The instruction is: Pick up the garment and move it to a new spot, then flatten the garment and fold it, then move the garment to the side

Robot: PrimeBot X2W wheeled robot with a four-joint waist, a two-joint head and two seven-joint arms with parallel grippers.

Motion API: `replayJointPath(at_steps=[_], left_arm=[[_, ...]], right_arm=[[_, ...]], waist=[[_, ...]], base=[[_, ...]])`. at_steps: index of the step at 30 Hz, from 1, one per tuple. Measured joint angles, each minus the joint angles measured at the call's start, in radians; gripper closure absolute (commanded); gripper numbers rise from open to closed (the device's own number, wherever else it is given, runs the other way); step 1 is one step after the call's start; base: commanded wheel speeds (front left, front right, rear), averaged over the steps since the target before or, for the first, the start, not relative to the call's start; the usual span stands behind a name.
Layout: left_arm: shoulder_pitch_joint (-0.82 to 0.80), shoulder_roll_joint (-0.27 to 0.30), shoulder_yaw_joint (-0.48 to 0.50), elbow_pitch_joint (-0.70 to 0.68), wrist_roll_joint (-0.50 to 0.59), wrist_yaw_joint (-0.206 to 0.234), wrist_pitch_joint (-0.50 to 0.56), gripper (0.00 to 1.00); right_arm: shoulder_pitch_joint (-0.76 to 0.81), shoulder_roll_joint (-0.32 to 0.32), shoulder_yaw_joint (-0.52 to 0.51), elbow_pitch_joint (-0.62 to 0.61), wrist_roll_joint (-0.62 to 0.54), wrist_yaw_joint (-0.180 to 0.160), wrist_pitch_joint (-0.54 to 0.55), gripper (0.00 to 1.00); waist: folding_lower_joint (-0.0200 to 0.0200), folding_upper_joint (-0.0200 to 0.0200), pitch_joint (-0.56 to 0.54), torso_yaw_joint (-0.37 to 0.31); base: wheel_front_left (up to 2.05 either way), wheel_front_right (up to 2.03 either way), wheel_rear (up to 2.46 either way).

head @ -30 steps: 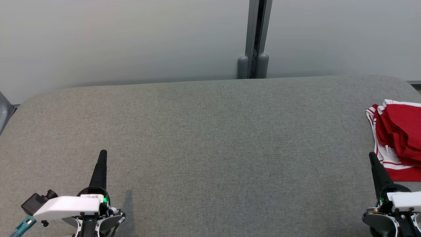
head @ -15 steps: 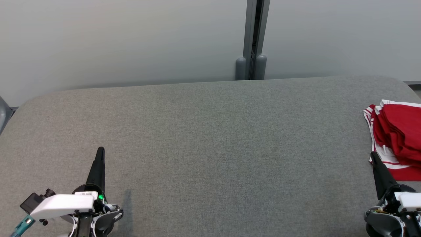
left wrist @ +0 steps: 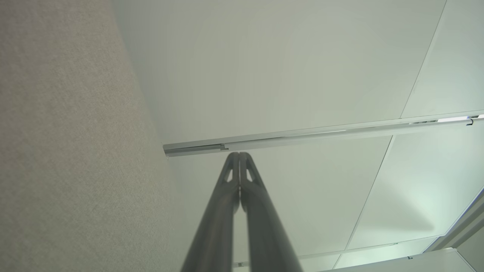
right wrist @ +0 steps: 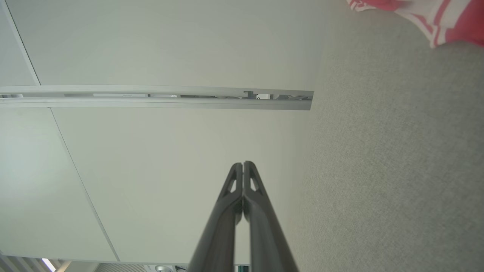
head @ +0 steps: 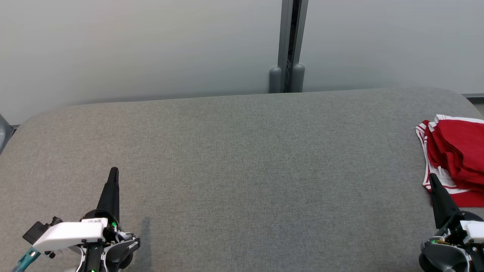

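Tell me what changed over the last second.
Little. The head camera turned slightly, so the whole picture slid left. The right gripper edged a touch toward the red garment; nothing was grabbed or released. It and the left gripper stay shut and empty; the garment lies unmoved on the grey surface.

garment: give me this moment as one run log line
garment: red-and-white, folded at right edge of table | left gripper: shut, empty | right gripper: shut, empty, tip by garment edge, contact unclear
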Motion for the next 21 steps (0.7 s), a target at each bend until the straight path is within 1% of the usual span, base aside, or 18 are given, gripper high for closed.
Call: replayJointPath(at_steps=[21], left_arm=[[-0.001,-0.003,0.007,0.000,0.002,-0.003,0.004,1.00]], right_arm=[[0.000,0.000,0.000,0.000,0.000,0.000,0.000,1.00]], waist=[[0.0000,0.0000,0.000,0.000]], base=[[0.00,0.00,0.00]])
